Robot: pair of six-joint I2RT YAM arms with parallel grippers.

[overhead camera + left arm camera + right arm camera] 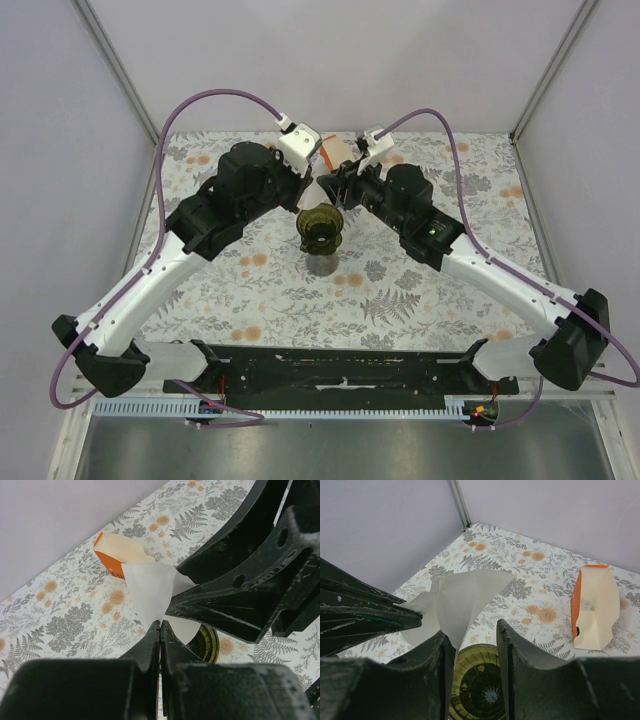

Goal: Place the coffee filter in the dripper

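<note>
Clamped tight with the left gripper (160, 627), black fingers pressed together on the edge of the thin white fan-shaped paper coffee filter (150, 587). Partly open at the right gripper (471, 629), one finger against the paper's lower tip, gripping nothing. Held aloft, partly unfolded and creased, above the dark green ribbed funnel dripper (477, 685), not in it. Beyond, lying flat on the floral-patterned table (530, 587): an orange-and-cream wedge-shaped pack (594, 605).
</note>
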